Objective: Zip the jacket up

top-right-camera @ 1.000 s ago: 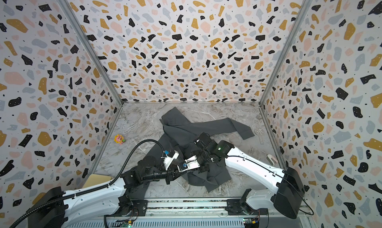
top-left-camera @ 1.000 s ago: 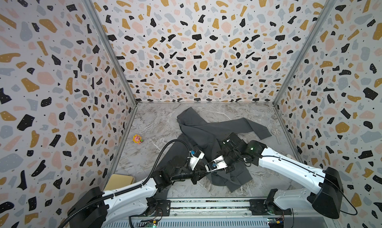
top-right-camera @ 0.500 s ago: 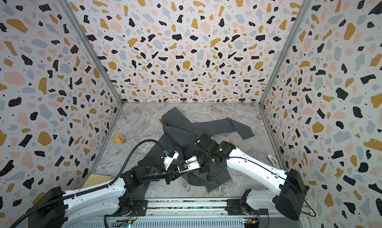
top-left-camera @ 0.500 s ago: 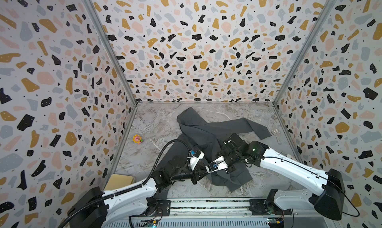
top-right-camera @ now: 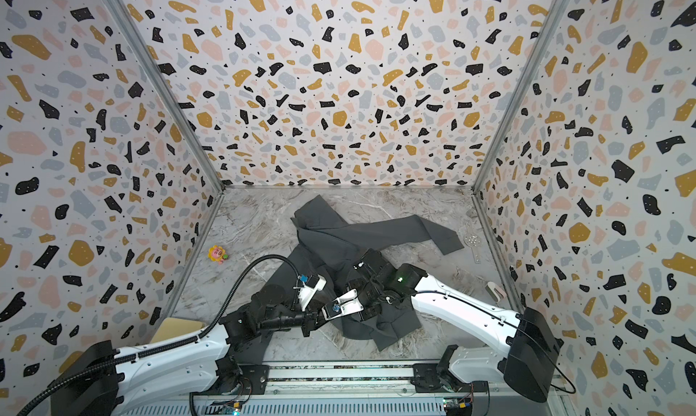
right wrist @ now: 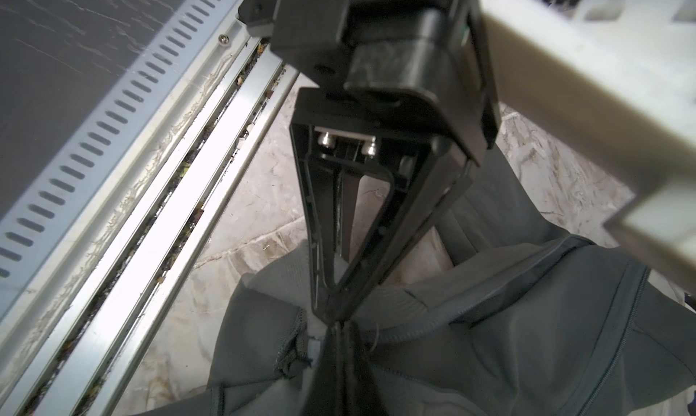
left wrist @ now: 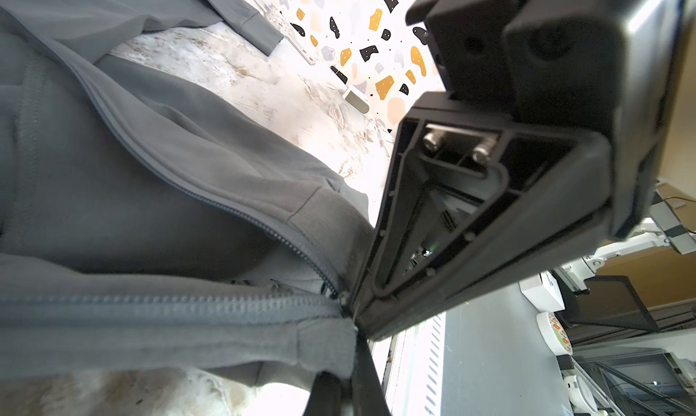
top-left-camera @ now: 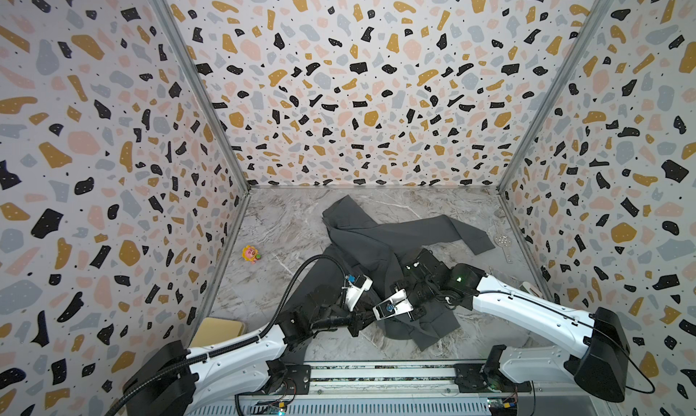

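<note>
Pink-yellow toy [top-left-camera: 251, 253] on marble floor [top-left-camera: 293, 222], tan block [top-left-camera: 222, 329] nr front-left corner.

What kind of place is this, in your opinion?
Probably a robot test booth in a lab. Terrazzo-patterned walls enclose a marble-look table. A left arm and a right arm stand on a metal rail, working on a jacket.

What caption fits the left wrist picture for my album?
Both shut, the left pincer and right pincer pinch the grey jacket at the foot of its open zipper.
</note>
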Controlling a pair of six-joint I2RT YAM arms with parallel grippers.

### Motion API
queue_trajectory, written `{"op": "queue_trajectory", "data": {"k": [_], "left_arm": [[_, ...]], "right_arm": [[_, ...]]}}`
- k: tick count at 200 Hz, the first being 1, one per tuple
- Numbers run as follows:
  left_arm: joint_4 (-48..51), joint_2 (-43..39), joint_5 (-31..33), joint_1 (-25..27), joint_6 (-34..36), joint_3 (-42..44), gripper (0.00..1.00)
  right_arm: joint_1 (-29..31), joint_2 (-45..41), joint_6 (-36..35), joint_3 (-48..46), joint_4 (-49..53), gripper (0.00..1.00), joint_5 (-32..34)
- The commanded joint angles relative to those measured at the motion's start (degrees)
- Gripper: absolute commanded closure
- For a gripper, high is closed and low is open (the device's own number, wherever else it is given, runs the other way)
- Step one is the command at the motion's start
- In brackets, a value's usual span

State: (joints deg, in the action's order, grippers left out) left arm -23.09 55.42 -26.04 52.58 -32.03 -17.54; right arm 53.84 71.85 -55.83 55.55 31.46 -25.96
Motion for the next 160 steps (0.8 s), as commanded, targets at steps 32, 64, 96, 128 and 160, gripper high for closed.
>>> {"op": "queue_trajectory", "data": {"k": [32,64,96,128,160], "left_arm": [[-3.11,-1.51,-0.73,1.04,2.10,-1.66,1.00],[-2.73,-2.70,0.20,1.18,2.53,-1.36,1.00],[-2.58,-3.56,0.85,1.42,2.63,-1.27,1.00],[1.29,-4.17,2.44,1.66,5.06,-3.11,0.88],[11.28,-6.24,10.62,2.98,10.85,-6.63,0.49]], "right_arm": [[-1.19,-2.27,4.26,-2.44,-8.49,1.00,2.86],[-1.19,-3.28,5.63,-4.68,-12.29,1.00,2.60],[-1.19,-4.30,6.57,-5.43,-13.11,1.00,1.74],[-1.36,-4.72,9.40,-5.09,-13.08,1.00,2.08],[-1.54,-4.25,12.14,-4.07,-11.57,1.00,1.70]]}}
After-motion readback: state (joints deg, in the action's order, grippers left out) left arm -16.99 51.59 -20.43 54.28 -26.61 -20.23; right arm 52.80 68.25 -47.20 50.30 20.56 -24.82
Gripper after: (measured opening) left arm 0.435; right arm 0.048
